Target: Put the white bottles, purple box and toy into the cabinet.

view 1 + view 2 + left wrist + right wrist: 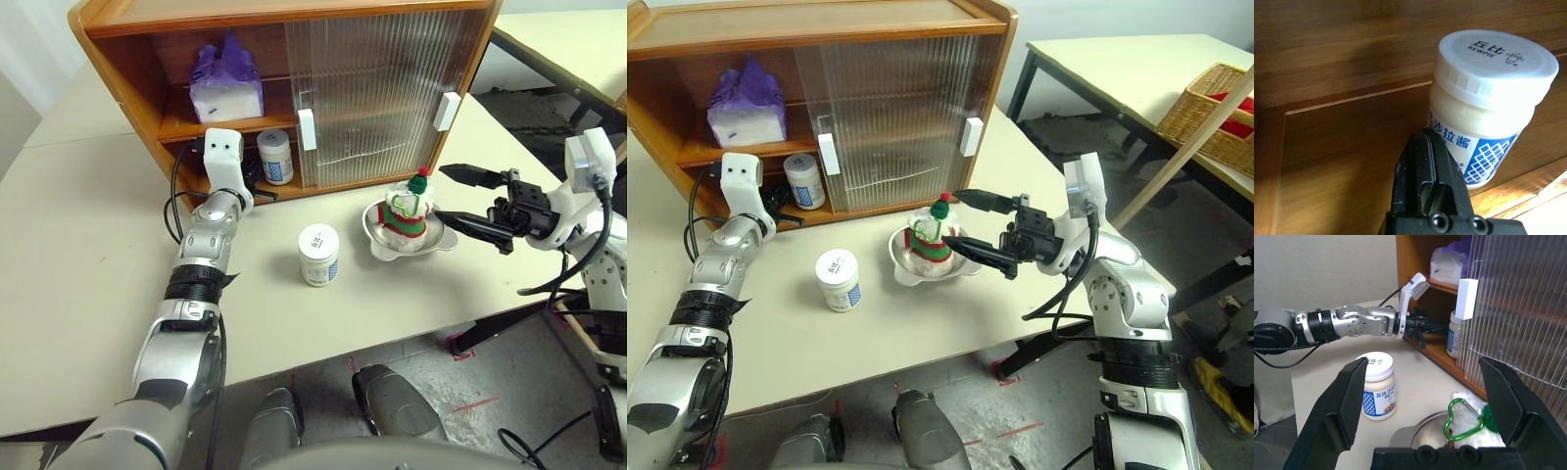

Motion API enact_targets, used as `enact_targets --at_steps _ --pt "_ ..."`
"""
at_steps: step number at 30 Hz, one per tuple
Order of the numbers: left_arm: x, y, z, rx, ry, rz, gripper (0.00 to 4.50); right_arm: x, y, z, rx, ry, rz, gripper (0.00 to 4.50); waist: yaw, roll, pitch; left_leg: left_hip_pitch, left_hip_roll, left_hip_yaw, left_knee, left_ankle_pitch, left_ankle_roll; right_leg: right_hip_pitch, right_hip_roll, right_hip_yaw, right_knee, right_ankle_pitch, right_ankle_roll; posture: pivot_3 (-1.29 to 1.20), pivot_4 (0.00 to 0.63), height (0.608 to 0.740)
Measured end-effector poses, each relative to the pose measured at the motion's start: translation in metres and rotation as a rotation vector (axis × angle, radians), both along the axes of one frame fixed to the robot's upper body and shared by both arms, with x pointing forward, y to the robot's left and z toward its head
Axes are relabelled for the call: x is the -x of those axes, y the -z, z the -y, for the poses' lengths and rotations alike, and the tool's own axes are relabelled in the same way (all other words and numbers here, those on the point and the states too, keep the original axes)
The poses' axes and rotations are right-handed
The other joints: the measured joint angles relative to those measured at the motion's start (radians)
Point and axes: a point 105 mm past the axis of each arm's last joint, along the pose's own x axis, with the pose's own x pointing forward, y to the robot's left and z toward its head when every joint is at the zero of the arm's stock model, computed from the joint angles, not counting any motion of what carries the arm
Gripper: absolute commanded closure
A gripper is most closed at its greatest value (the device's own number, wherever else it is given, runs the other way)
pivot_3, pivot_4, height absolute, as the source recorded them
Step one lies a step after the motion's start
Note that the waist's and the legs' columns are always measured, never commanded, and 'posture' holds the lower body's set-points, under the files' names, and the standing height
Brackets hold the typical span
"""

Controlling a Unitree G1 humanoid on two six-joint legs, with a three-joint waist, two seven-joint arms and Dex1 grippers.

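The wooden cabinet (127, 29) stands at the back of the table with its left side open. The purple box (227, 83) lies on the upper shelf. One white bottle (275, 157) stands on the lower shelf, and my left gripper (260, 184) is shut just beside it, holding nothing; the left wrist view has the bottle (1488, 98) right past the closed fingertips. The other white bottle (318, 255) stands on the table. The toy (407, 211) sits in a steel bowl (372, 223). My right gripper (441, 194) is open, its tips at the toy's right side.
The ribbed sliding doors (382, 93) cover the cabinet's right part. Off the table's right edge stand a second table (1117, 59) with a wicker basket (1210, 98) and a leaning wooden pole (1185, 147).
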Motion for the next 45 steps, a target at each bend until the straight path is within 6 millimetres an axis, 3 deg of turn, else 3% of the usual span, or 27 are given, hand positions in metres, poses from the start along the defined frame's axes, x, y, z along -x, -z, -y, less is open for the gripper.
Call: enact_targets --at_steps 20,25,28,34,39,40,42,45 --pt "-0.001 0.006 0.007 0.013 0.051 -0.007 4.47 0.002 0.002 0.002 0.008 -0.002 -0.006 0.00 -0.006 0.000 0.000 0.000 -0.003 0.001 0.001 0.000 0.000 0.001 0.000 0.000 0.000 0.000 0.001 -0.35 0.082 0.740" --pt "0.019 0.003 -0.003 0.014 0.073 0.026 4.47 0.002 0.001 0.002 0.010 -0.012 -0.002 0.00 -0.009 0.001 0.000 0.000 -0.003 0.006 0.001 0.000 -0.001 0.001 0.001 -0.001 0.000 -0.001 0.002 -0.34 0.084 0.740" --pt "0.041 0.008 -0.009 0.088 0.098 0.020 3.90 0.002 0.000 0.003 0.014 -0.015 0.000 0.00 -0.009 0.000 0.000 -0.001 -0.003 0.006 0.001 -0.001 -0.001 0.000 0.002 -0.002 0.000 -0.001 0.001 -0.33 0.088 0.740" --pt "0.076 -0.016 -0.008 0.171 0.258 0.070 1.80 -0.001 0.003 0.003 -0.001 -0.025 -0.006 0.00 0.007 0.001 -0.001 0.001 -0.002 0.002 0.002 -0.001 -0.002 0.001 0.001 -0.001 0.001 0.001 -0.004 -0.31 0.093 0.740" --pt "0.118 0.006 -0.011 0.098 0.506 -0.056 0.11 -0.001 0.003 0.003 -0.004 -0.032 -0.003 0.00 0.008 0.003 -0.002 0.000 0.010 -0.005 0.001 -0.008 -0.016 -0.003 -0.001 0.003 0.001 0.001 -0.011 -0.31 0.094 0.740" --pt "0.131 0.015 -0.008 0.068 0.603 -0.101 0.03 -0.001 0.003 0.002 -0.003 -0.035 -0.002 0.00 0.007 0.003 -0.003 -0.001 0.013 -0.005 0.001 -0.010 -0.018 -0.005 -0.001 0.003 0.001 0.006 -0.021 -0.31 0.094 0.740" --pt "0.150 0.030 -0.001 0.045 0.734 -0.171 0.03 -0.001 0.004 0.003 -0.004 -0.036 0.000 0.00 0.008 0.005 -0.004 -0.004 0.014 -0.009 0.000 -0.010 -0.019 -0.010 -0.002 0.001 0.001 0.006 -0.024 -0.32 0.096 0.740" --pt "0.159 0.033 0.005 0.033 0.833 -0.186 0.03 -0.001 0.004 0.002 -0.007 -0.038 -0.001 0.00 0.010 0.007 -0.005 -0.009 0.015 -0.014 0.000 -0.010 -0.018 -0.016 -0.001 -0.003 0.002 0.005 -0.027 -0.32 0.094 0.740"
